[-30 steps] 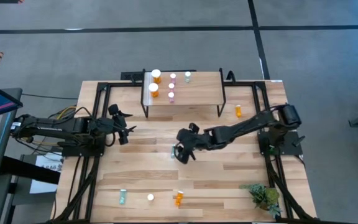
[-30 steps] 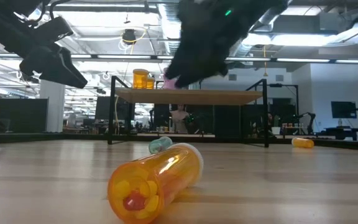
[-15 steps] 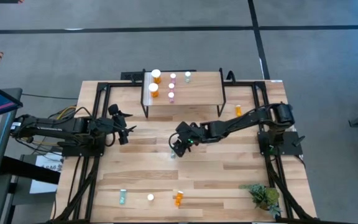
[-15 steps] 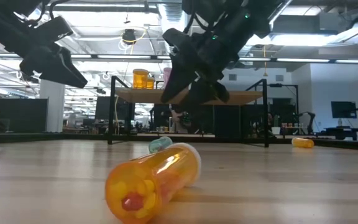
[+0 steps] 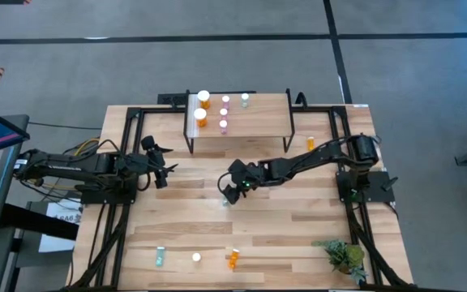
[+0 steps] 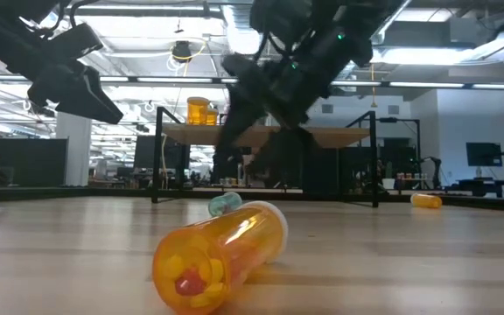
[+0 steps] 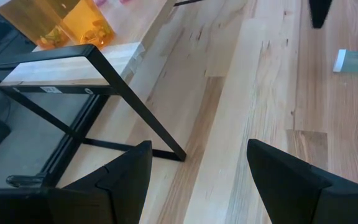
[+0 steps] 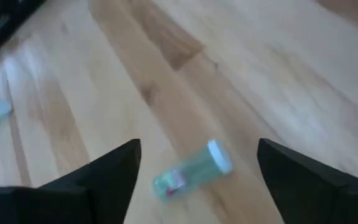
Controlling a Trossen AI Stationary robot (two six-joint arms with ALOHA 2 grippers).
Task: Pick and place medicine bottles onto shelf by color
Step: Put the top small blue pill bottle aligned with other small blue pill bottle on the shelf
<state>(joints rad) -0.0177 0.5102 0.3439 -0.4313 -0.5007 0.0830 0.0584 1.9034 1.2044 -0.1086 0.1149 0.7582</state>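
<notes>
A teal-green bottle (image 8: pixel 191 171) lies on its side in the middle of the table (image 5: pixel 226 200). My right gripper (image 5: pixel 232 191) hovers just above it, open, with a finger on either side in the right wrist view (image 8: pixel 197 149), not touching. On the shelf (image 5: pixel 258 122) stand two wide orange bottles (image 5: pixel 202 108), three pink ones (image 5: pixel 224 113) and one teal one (image 5: pixel 245 99). An orange bottle (image 5: pixel 310 144) lies right of the shelf. My left gripper (image 5: pixel 162 167) waits open and empty left of the shelf.
Near the front edge lie a teal bottle (image 5: pixel 160 257), a white-capped bottle (image 5: pixel 196 258) and an orange bottle (image 5: pixel 233 259), the last large in the low view (image 6: pixel 221 254). A small green plant (image 5: pixel 343 253) stands at the front right. The shelf's black legs (image 7: pixel 135 118) stand near my left gripper.
My right gripper has drawn back a little toward the table's far edge and come down over the lying teal bottle, staying open. The bottles have not moved.
</notes>
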